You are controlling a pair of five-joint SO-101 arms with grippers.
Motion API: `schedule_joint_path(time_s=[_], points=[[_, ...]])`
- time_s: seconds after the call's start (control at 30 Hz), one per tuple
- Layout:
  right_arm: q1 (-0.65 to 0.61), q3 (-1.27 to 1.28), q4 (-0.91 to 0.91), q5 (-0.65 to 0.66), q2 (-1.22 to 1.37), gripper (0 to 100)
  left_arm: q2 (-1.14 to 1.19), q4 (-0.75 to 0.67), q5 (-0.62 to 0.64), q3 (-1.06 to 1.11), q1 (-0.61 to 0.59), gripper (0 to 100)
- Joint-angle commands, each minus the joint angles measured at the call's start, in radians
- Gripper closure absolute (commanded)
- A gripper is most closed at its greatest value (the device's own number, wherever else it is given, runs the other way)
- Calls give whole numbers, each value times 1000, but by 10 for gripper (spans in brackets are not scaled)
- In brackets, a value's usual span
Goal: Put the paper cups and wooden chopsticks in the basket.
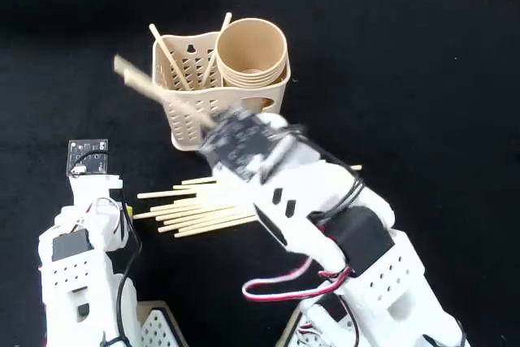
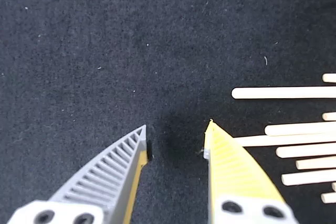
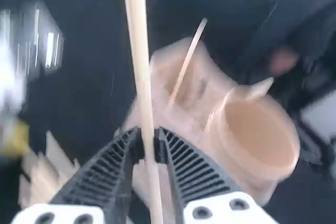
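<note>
Right gripper (image 3: 147,142) clamped on two pale wooden chopsticks (image 3: 137,51), in the air beside the beige perforated plastic basket (image 1: 188,119). Light, stiff and smooth, so they probably pivot; grip mid-length. Left gripper (image 2: 176,128) fingers wide, empty.

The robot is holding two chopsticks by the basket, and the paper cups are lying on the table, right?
Not quite. The right gripper does hold two chopsticks by the basket, but the paper cups are stacked inside the basket, not lying on the table. The high view shows it.
</note>
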Motion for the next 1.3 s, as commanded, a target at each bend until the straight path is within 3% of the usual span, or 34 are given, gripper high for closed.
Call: schedule_joint_path(time_s=[0.0,0.23,0.33,0.53,0.8,1.1,1.27], points=[[-3,-54,-324,-124,-16,986,5,-18,-6,-4,-10,809],[-3,-54,-779,-180,111,986,5,-18,-6,-4,-4,809],[-3,-102,-853,-183,236,986,5,-18,-6,-4,-4,809],[35,-245,-855,-189,483,986,5,-18,-6,-2,-5,809],[114,-216,-812,-399,636,986,5,-18,-6,-2,-4,809],[133,-85,-804,-400,688,979,5,-18,-6,-2,-4,809],[124,-128,-671,-407,688,841,5,-18,-6,-2,-4,809]])
